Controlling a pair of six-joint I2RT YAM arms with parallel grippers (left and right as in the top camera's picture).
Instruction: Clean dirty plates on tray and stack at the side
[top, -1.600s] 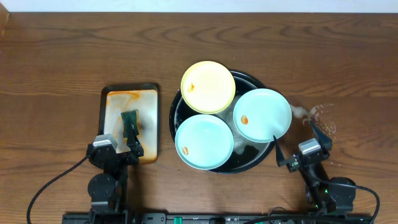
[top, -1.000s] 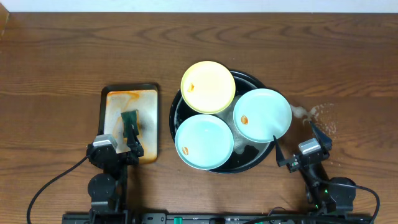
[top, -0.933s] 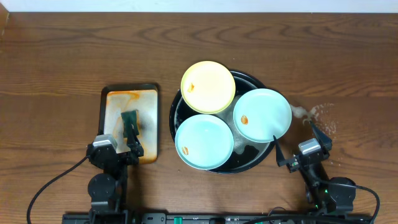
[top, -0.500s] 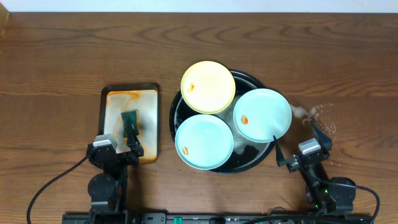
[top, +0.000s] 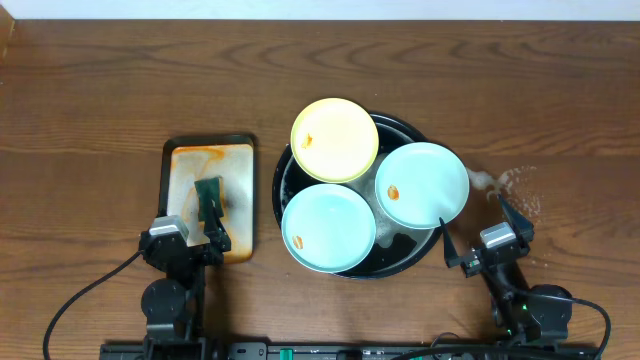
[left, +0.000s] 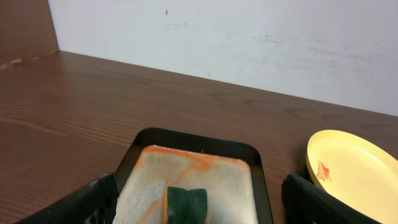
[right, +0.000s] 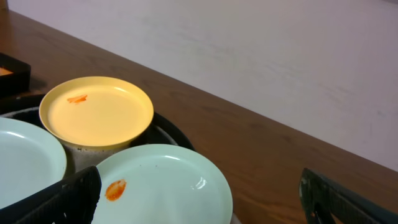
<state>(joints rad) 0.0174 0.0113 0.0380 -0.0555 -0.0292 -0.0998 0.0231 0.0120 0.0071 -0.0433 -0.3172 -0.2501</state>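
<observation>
With jaws apart and empty on the left gripper (top: 190, 235) and right gripper (top: 472, 225), the left should settle squarely over the dark green sponge (top: 208, 200) and pinch it firmly.

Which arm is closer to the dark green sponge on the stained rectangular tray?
Left. The left gripper sits right beside the dark green sponge; the right gripper is beyond the large round black tray.

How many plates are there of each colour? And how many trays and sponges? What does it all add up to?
Pale yellow round plastic plate: 1
Light blue round plastic plate: 1
Whitish mint round plastic plate: 1
Large round black tray: 1
Small rectangular orange-stained tray: 1
Dark green sponge: 1
Total: 6
</observation>
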